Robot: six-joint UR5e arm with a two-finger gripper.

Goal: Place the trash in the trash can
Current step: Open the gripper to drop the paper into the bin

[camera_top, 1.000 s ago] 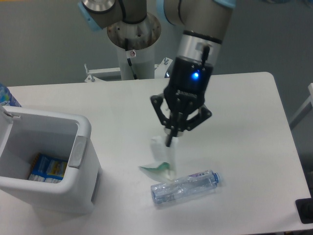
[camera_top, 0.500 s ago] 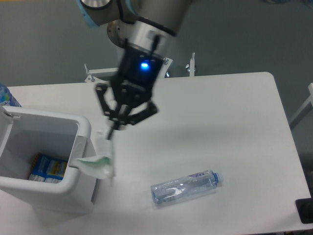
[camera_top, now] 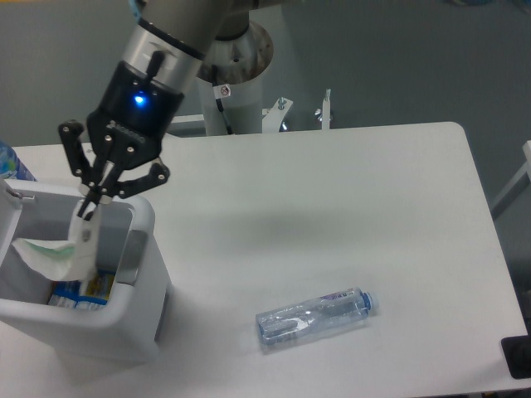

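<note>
Carried left from the tabletop's middle, the wrapper (camera_top: 58,255) now hangs over the open trash can (camera_top: 141,217) at the left edge, pinched in the closed gripper (camera_top: 90,206). A blue box (camera_top: 76,292) lies inside the can. Near the front edge, the water bottle (camera_top: 314,317) lies on its side.

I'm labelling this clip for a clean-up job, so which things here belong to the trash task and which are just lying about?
Part of the job:
- wrapper, pinched in the gripper over the bin opening
- clear plastic bottle, lying on the table
- white trash can

Just lying about:
- blue and yellow carton already inside the can
- blue-labelled item at the left edge
</note>
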